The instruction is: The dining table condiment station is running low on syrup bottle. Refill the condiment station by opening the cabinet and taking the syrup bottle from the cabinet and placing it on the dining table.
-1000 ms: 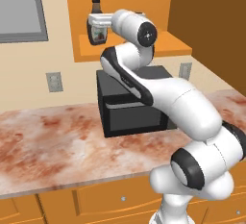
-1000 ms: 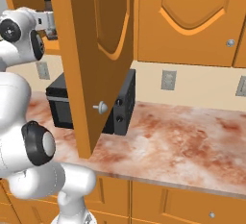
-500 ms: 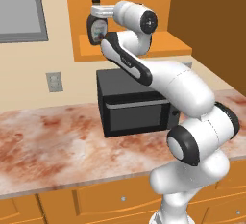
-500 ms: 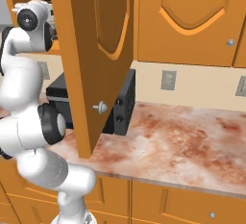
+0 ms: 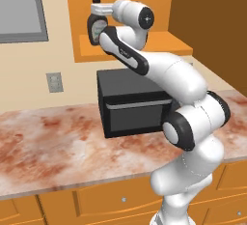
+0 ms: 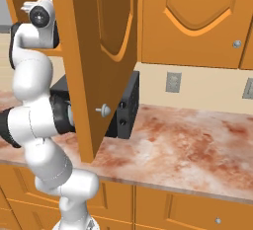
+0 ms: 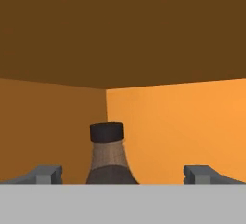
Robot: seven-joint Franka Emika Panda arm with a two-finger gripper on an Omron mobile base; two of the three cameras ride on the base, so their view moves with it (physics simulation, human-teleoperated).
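Observation:
The orange wall cabinet stands open, its door swung out toward me with its silver knob low on the edge. Inside, on the shelf, stands the dark syrup bottle; its black cap peeks above my hand. My gripper is open and level with the bottle's shoulder. The bottle sits ahead of the fingertips, closer to the left one and touching neither. The dining table is out of view.
A black microwave sits on the marbled counter right below the open cabinet. A wall outlet is on the left. Closed orange cabinets hang to the right of the open door.
My elbow and upper arm have swung up and more upright, while the hand has moved up by the bottle inside the cabinet. The jaws remain wide.

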